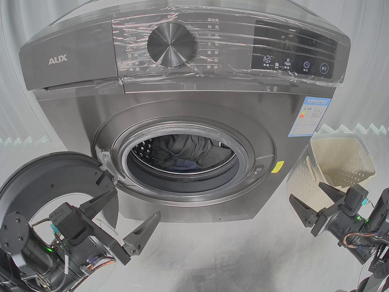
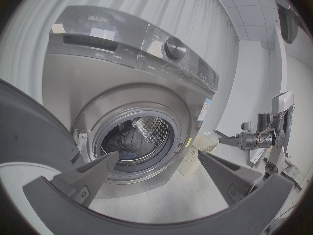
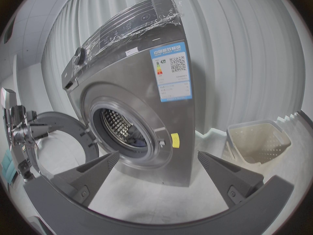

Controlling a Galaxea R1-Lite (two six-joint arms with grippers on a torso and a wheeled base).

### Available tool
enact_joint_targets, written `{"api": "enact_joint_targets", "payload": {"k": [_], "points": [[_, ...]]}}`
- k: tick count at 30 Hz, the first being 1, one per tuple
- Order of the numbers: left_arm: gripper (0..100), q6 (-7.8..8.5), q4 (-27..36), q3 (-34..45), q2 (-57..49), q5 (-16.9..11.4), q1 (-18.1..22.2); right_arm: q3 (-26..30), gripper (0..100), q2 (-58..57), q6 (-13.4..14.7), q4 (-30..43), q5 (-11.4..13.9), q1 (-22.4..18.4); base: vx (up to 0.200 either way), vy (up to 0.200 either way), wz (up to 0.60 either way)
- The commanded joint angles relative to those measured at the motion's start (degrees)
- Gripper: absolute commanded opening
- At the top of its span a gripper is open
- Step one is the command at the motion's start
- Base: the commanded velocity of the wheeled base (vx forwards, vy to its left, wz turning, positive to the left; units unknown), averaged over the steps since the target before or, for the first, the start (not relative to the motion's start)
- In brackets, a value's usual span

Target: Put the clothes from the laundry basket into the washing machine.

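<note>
The grey washing machine (image 1: 182, 114) stands ahead with its round door (image 1: 48, 183) swung open to the left. Dark clothes (image 1: 184, 151) lie inside the drum, also seen in the left wrist view as a dark heap (image 2: 125, 141). A cream laundry basket (image 1: 338, 163) sits on the floor at the machine's right; no clothes show inside it (image 3: 259, 141). My left gripper (image 1: 127, 213) hangs open in front of the door, below and left of the drum opening. My right gripper (image 1: 312, 197) is open too, just in front of the basket, holding nothing.
Pale curtains hang behind the machine. Bare light floor (image 1: 219, 252) stretches between the two arms in front of the machine. The open door stands close beside my left arm.
</note>
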Motion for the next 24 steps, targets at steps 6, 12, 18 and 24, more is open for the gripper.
{"api": "enact_joint_targets", "payload": {"k": [6, 12, 18, 24], "points": [[100, 0.08, 5.4, 1.4, -9.7, 0.0, 1.9, 1.0, 100, -12.6, -1.1, 12.8, 0.1, -0.1, -0.200, 0.000, 0.00], [100, 0.16, 15.3, 1.4, -17.5, -0.7, 2.8, 1.0, 100, -18.0, -0.3, 20.6, 0.0, -2.4, -0.200, 0.000, 0.00], [100, -0.01, 21.9, 1.4, -22.8, -0.7, 4.3, 1.0, 100, -23.5, 0.0, 28.6, 0.1, -3.0, -0.200, 0.000, 0.00], [100, -0.36, 31.9, 1.4, -31.8, -0.2, 6.6, 1.0, 100, -29.5, 0.0, 33.6, 0.0, -6.3, -0.033, 0.000, 0.00]]}}
